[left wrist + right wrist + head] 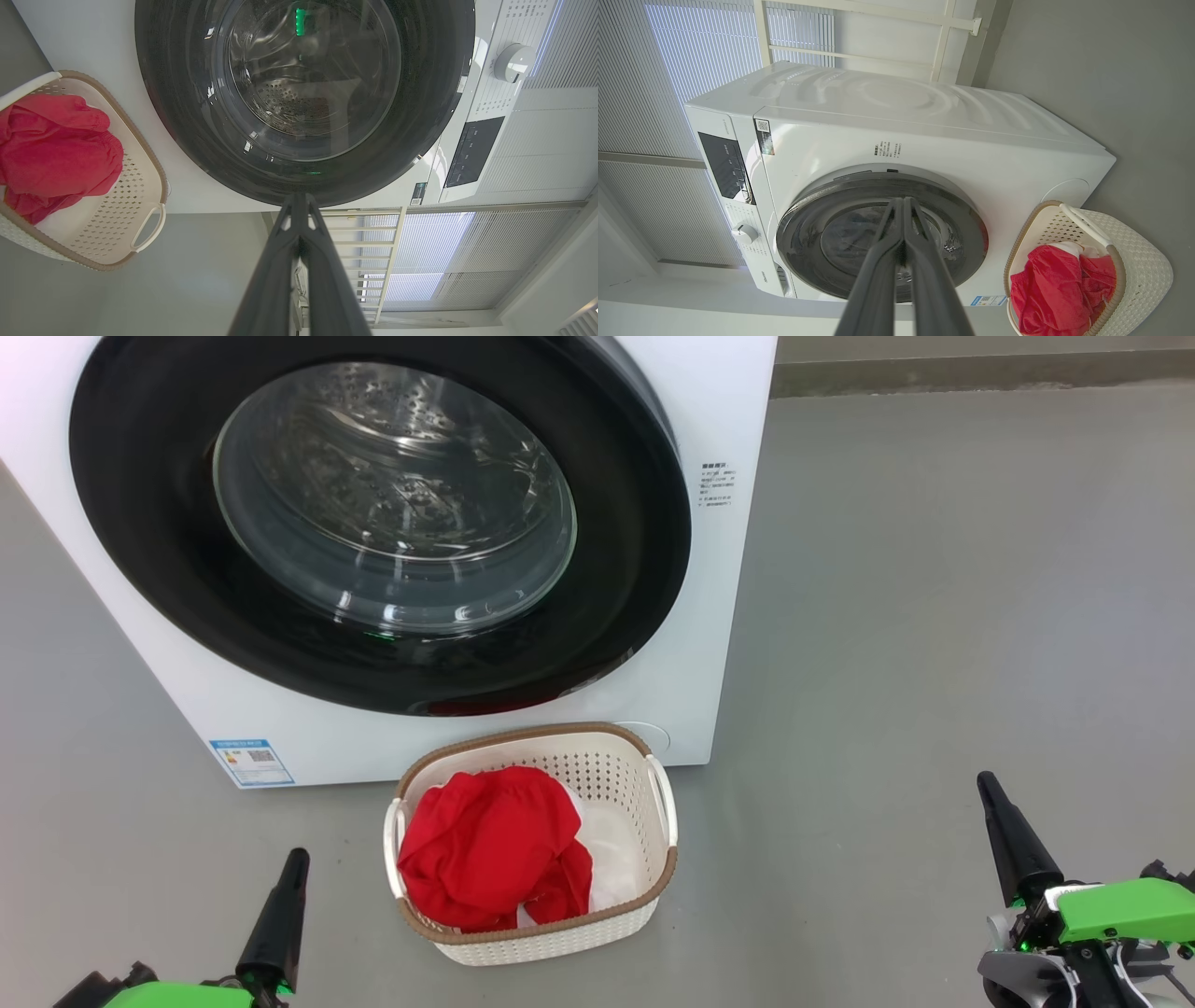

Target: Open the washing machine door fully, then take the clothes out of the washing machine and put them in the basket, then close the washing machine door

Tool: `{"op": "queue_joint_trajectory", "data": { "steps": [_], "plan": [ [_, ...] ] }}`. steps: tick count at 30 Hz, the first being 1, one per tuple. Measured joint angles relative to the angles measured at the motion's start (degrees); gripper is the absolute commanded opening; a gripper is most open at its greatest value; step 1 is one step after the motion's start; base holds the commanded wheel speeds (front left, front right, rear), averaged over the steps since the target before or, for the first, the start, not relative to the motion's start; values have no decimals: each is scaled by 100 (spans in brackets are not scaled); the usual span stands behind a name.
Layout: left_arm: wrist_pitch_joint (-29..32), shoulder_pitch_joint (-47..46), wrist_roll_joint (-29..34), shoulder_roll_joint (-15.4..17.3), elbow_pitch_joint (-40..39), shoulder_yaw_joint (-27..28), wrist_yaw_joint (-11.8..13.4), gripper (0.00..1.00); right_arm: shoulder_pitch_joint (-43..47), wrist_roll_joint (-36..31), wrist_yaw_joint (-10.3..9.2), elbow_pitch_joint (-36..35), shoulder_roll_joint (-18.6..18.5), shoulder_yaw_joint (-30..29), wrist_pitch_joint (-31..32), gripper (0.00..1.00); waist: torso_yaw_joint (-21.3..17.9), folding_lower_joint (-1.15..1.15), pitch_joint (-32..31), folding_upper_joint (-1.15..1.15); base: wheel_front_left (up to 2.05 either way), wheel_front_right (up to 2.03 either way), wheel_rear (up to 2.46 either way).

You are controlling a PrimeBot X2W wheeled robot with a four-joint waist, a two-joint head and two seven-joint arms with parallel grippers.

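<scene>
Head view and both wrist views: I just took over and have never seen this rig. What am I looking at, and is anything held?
The head view looks down from the robot's head: its two arms end in long dark fingers, the left gripper at lower left, the right gripper at lower right. Both are shut and hold nothing. Each wrist view looks along that arm's own fingers, so the room appears tipped. Ahead stands the washing machine; its door looks closed. On the grey floor before it sits the basket, with the red clothes inside.
</scene>
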Motion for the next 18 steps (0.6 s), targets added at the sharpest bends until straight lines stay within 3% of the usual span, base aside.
{"op": "queue_joint_trajectory", "data": {
  "steps": [18],
  "plan": [
    [0,0,0,-3,0,7,0,0,0,0,0,0,0,-10,9,0,0,0,0,0,0,0,0]
  ]
}}
